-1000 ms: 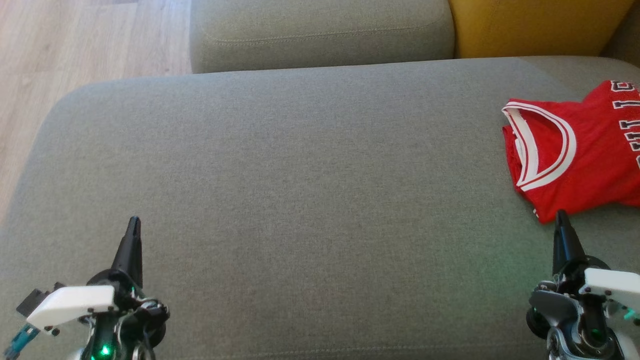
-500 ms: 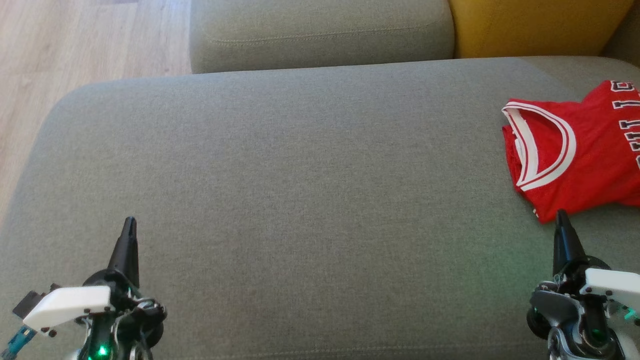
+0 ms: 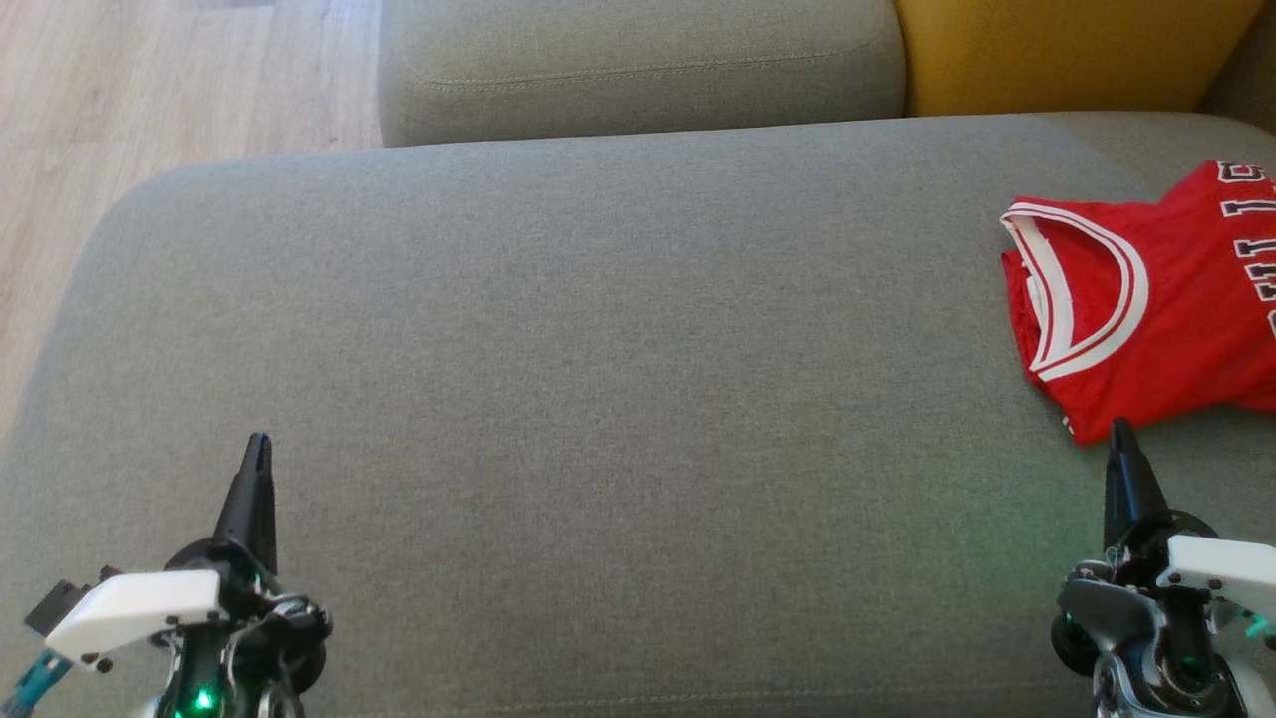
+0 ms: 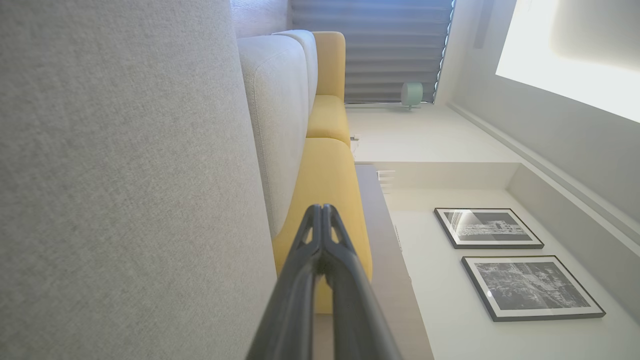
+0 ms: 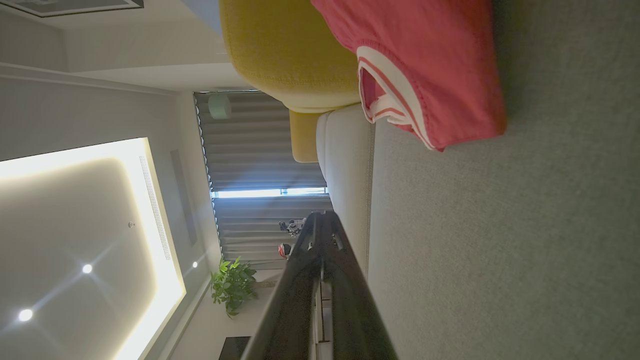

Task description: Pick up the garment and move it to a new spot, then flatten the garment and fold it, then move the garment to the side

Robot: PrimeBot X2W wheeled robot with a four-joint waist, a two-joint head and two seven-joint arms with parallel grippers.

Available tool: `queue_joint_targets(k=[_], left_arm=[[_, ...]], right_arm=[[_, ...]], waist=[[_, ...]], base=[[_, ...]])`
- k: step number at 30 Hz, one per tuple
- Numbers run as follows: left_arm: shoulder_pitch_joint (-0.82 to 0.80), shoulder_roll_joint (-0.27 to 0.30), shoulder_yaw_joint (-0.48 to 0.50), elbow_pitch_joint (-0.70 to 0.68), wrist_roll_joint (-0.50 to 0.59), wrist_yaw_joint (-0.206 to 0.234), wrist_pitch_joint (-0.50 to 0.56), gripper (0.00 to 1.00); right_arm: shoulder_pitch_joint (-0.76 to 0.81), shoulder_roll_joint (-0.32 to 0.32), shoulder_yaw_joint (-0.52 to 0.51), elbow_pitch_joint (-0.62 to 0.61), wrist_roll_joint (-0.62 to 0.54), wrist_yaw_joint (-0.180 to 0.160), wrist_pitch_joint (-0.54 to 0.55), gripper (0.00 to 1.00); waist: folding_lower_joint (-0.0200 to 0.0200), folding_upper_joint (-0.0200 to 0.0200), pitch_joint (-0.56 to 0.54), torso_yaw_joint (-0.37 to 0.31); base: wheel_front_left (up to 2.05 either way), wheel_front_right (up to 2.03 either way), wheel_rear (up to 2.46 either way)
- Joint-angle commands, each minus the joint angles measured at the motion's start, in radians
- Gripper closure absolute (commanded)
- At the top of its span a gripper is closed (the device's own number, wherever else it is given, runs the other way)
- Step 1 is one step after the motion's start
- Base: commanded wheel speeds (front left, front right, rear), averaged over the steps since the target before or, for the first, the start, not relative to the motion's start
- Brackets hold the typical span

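On the sofa, we judge the jersey soft and light, best pinched at its edge; left pincer and right pincer pressed together, empty.

garment: red, white neck trim striped red, dark letters edged white, far right
seat cushion: plain grey-green weave
right back cushion: mustard yellow
floor: pale wood grain, far left
framed pictures: black-and-white, black frames

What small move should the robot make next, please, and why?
Probably open the right gripper and ease it forward to the near edge of the red jersey: both grippers are shut and empty, the jersey lies beyond its tips, and the left gripper is far across the cushion.
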Motion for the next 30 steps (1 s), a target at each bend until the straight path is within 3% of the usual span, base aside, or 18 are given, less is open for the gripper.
queue_joint_targets(k=[1, 30], left_arm=[[-0.057, 0.006, 0.032, -0.026, 0.000, -0.007, 0.008, 1.00], [-0.058, 0.003, 0.036, -0.026, 0.004, -0.007, 0.011, 1.00]], right_arm=[[-0.049, -0.014, 0.016, -0.030, -0.001, -0.001, 0.008, 1.00], [-0.050, -0.009, 0.009, -0.029, -0.006, -0.001, 0.013, 1.00]], waist=[[0.0000, 0.0000, 0.000, 0.000], [0.0000, 0.0000, 0.000, 0.000]], base=[[0.00, 0.00, 0.00], [0.00, 0.00, 0.00]])
